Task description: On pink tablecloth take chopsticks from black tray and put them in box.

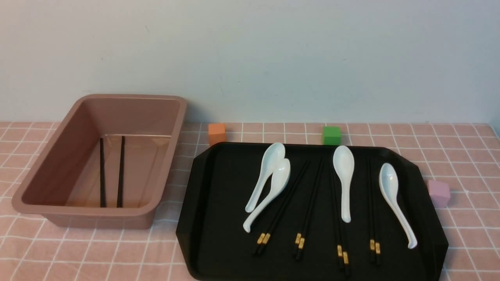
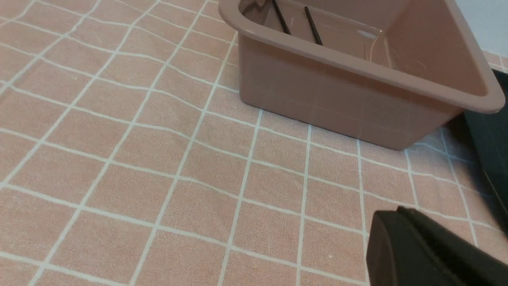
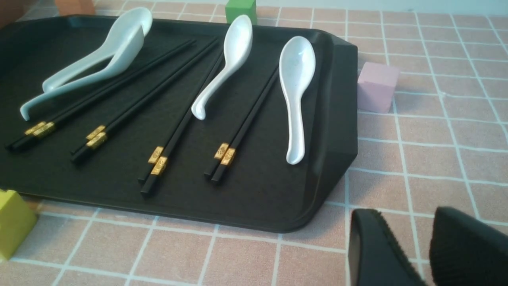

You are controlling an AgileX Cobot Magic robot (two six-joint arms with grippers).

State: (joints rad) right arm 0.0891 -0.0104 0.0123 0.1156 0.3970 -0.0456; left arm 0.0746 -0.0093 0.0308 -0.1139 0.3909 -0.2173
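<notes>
On the pink tablecloth (image 1: 461, 234) the black tray (image 1: 218, 203) holds several pairs of black chopsticks (image 1: 309, 210) with gold bands, lying among white spoons. Left of it stands the brownish-pink box (image 1: 97, 212), and two chopsticks (image 1: 120, 171) lie side by side on its floor. Neither gripper shows in the front view. In the left wrist view my left gripper (image 2: 401, 212) is shut and empty over bare cloth near the box (image 2: 337, 99). In the right wrist view my right gripper (image 3: 406, 212) is open and empty over cloth beside the tray's (image 3: 258, 194) near right corner, close to the rightmost chopsticks (image 3: 239, 133).
Several white ceramic spoons (image 1: 343, 171) lie between and over the chopsticks. An orange cube (image 1: 217, 134) and a green cube (image 1: 331, 135) sit behind the tray, a pink cube (image 1: 438, 192) at its right. A yellow-green cube (image 3: 12, 222) sits by the tray's front edge.
</notes>
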